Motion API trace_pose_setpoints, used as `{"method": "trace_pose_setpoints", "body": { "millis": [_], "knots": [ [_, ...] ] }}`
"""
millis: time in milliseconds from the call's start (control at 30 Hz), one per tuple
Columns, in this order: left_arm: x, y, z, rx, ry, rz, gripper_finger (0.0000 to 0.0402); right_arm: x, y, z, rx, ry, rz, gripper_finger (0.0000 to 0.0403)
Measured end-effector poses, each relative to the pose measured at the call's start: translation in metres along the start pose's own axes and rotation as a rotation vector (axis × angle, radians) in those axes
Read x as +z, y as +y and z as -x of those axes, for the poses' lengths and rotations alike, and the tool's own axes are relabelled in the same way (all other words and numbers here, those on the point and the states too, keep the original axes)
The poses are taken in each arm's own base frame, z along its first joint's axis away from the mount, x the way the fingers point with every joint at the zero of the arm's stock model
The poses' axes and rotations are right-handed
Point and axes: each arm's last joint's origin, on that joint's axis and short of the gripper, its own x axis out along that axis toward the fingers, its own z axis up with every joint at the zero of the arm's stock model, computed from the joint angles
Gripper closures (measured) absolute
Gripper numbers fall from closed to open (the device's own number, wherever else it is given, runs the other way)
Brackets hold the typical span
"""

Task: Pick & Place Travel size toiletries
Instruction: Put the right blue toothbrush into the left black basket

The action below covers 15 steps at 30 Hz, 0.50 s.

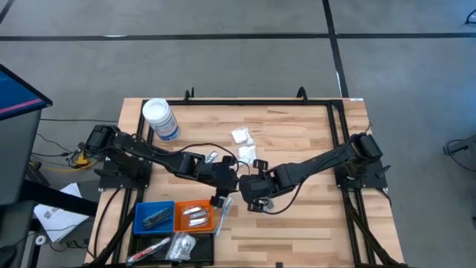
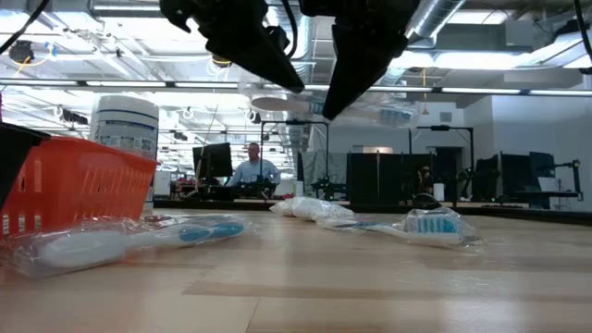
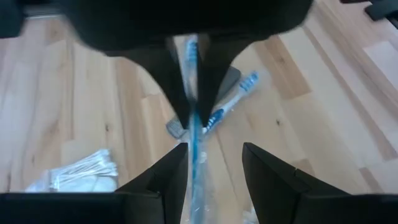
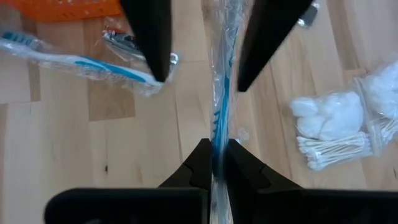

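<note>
A wrapped blue-and-white toothbrush is held in the air above the middle of the desk, stretched between the two grippers. The right gripper is clamped shut on one end of it. The left gripper sits around the other end with its fingers apart, so the item appears to be either just passed over or about to be taken; which cannot be told. A handover here would let the left arm carry it to the trays at the near left, where the orange tray and blue tray already hold items. Another wrapped toothbrush and a packet of cotton swabs lie on the desk nearby, apparently awaiting their turn.
</note>
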Motion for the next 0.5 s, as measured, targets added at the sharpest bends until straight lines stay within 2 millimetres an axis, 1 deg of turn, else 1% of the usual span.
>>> {"method": "trace_pose_setpoints", "body": {
  "millis": [100,500],
  "knots": [
    [0.001,0.003,0.000,-0.019,0.002,0.007,0.0257,0.001,-0.002,-0.001,0.000,-0.008,-0.003,0.0388],
    [-0.004,0.011,-0.005,0.003,0.031,0.022,0.0257,0.002,-0.001,-0.001,0.002,-0.013,0.007,0.0386]
  ]
}}
